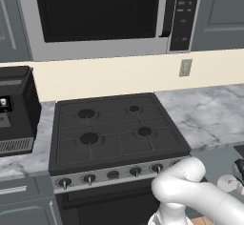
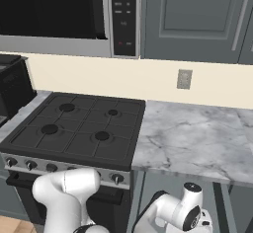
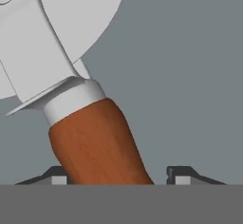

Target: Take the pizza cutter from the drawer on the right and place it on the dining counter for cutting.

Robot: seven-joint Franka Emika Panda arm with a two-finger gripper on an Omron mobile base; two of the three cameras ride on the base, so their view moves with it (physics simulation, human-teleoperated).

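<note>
The pizza cutter [image 3: 95, 137] is very close in the hand view. Its reddish-brown handle runs up to a white collar and a pale round blade [image 3: 90, 9] at the top left. It lies on the flat grey floor of the drawer [image 3: 190, 99]. My gripper [image 3: 118, 175] straddles the handle: the left fingertip [image 3: 57, 176] is partly hidden behind it, and the right fingertip [image 3: 182, 174] sits just beside it. The white arm [image 2: 173, 212] reaches low to the right, under the marble worktop's edge. The dining counter is out of view.
A black four-burner stove [image 1: 114, 128] with a row of knobs stands directly ahead, below a microwave [image 1: 100, 14]. The marble worktop [image 2: 197, 138] runs to its right, above where the arm reaches. A black appliance [image 1: 14, 109] sits on the worktop to the stove's left.
</note>
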